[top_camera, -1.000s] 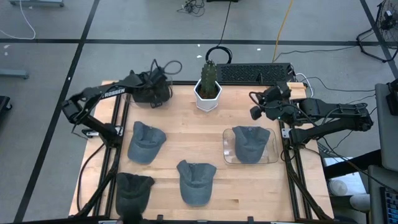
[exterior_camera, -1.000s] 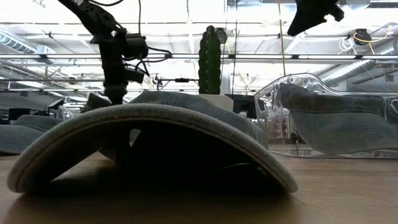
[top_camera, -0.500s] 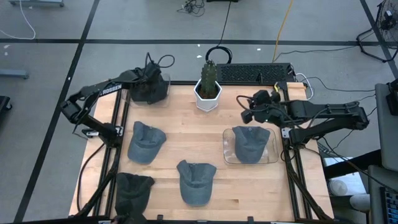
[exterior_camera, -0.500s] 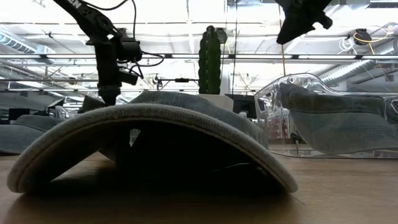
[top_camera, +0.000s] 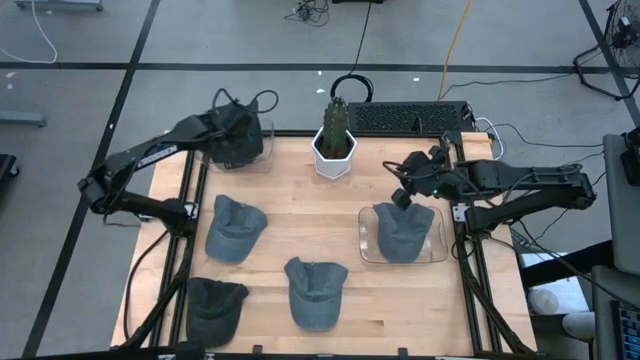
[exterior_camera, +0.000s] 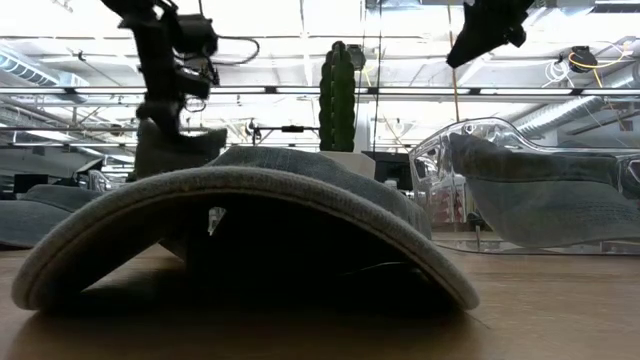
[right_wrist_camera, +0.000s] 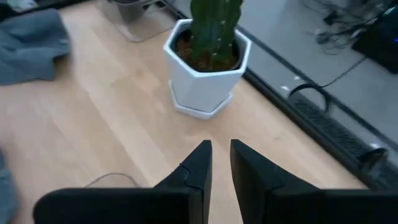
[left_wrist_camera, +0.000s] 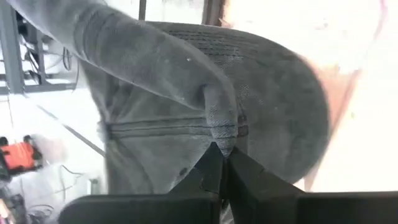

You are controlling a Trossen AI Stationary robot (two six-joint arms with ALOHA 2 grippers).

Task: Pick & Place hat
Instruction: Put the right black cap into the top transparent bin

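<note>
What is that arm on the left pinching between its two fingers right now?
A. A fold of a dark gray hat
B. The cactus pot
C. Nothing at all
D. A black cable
A. In the left wrist view the left gripper is shut on a raised fold of the dark gray hat, at the table's far left corner.

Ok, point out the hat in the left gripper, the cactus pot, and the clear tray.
hat in the left gripper [left_wrist_camera: 186, 106], left wrist view, on the pinched grey fabric fold
cactus pot [right_wrist_camera: 208, 84], right wrist view, on the white front wall
clear tray [top_camera: 366, 246], high view, on its left rim
</note>
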